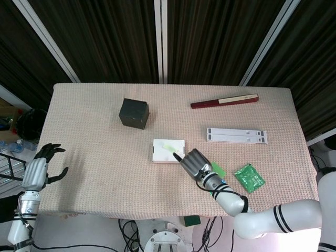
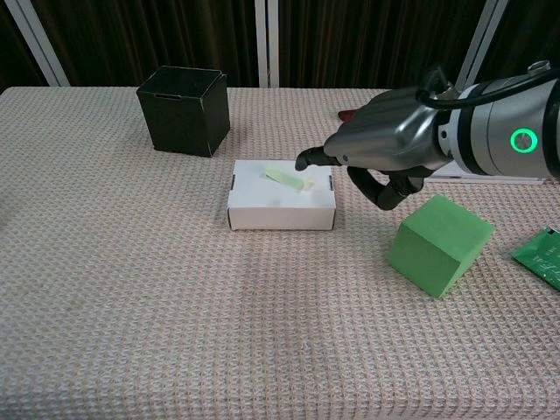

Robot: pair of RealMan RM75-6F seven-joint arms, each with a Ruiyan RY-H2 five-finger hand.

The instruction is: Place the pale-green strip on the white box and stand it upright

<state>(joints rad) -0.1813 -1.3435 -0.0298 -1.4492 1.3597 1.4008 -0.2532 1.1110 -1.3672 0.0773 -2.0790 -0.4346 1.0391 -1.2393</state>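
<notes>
The pale-green strip (image 1: pixel 169 147) (image 2: pixel 287 178) lies flat and slanted on top of the white box (image 1: pixel 167 156) (image 2: pixel 280 210) near the table's middle. My right hand (image 1: pixel 194 163) (image 2: pixel 385 144) hovers at the box's right edge, one fingertip (image 2: pixel 303 162) reaching close to the strip's right end. It holds nothing, and its other fingers curve loosely below. My left hand (image 1: pixel 37 171) hangs with fingers spread just inside the table's left edge, seen only in the head view.
A green cube (image 2: pixel 440 243) sits just right of the box, partly under my right forearm in the head view. A green packet (image 1: pixel 249 177) (image 2: pixel 542 255) lies further right. A black box (image 1: pixel 134 113) (image 2: pixel 184 109), a white bar (image 1: pixel 236 135) and a red-and-beige stick (image 1: pixel 224 101) stand behind.
</notes>
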